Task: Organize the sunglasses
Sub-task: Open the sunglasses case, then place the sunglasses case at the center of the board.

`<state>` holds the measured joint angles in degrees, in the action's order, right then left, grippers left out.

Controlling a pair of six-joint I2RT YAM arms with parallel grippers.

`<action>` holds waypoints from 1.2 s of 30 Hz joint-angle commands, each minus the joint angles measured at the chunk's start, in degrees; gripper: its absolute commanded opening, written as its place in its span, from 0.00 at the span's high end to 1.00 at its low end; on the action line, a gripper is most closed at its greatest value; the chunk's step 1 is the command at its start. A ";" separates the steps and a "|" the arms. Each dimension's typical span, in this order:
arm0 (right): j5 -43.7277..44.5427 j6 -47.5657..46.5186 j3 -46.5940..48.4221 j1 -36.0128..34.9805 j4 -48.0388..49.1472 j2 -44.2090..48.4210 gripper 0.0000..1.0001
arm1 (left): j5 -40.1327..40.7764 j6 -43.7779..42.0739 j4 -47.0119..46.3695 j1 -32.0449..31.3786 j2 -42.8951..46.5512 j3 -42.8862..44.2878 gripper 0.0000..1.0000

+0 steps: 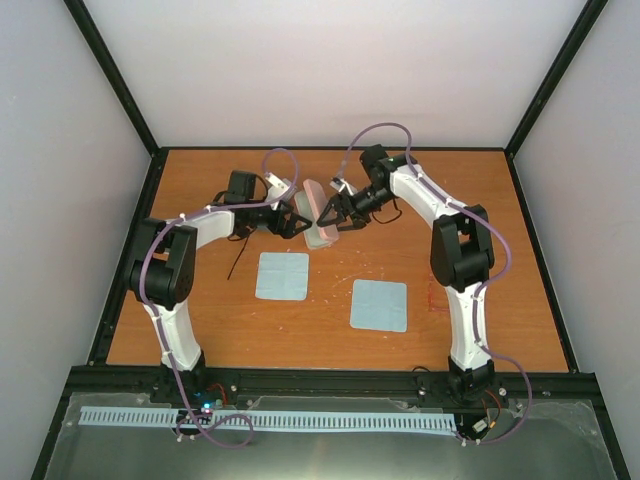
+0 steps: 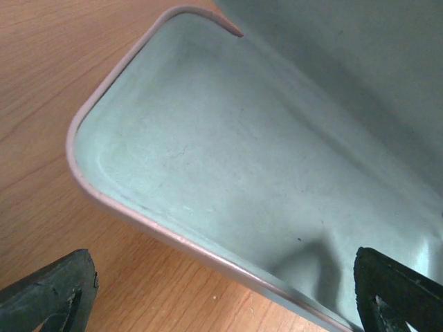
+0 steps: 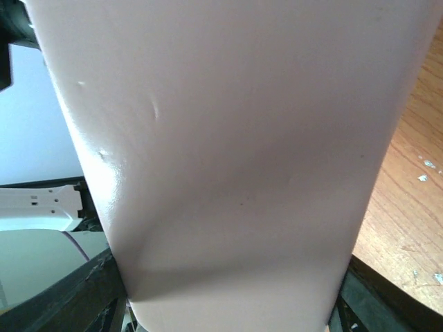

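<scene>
Both arms fold inward over the surface [image 1: 480, 300]. Left tool [image 1: 291, 222] gapes wide at the rim of the pink case [image 1: 318, 226]; right tool [image 1: 336, 212] clamps it.

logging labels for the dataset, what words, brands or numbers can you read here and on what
No text can be read in any view.
pink case: plain pink outside, plain grey lining, no logo or label.
light-blue cloths: no print shows.
left arm and right arm: any marking is too small to read from above.
</scene>
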<state>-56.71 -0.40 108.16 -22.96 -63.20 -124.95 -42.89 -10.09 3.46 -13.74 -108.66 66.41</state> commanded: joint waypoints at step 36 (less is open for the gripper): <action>-10.09 -8.98 -0.60 13.85 -4.83 -15.30 0.91 | 6.01 -1.45 10.51 1.26 2.73 7.20 0.01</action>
<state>-66.59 -8.97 104.84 -8.91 -67.37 -137.78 -37.69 -10.92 11.64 -13.02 -108.29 71.48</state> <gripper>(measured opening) 0.700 0.995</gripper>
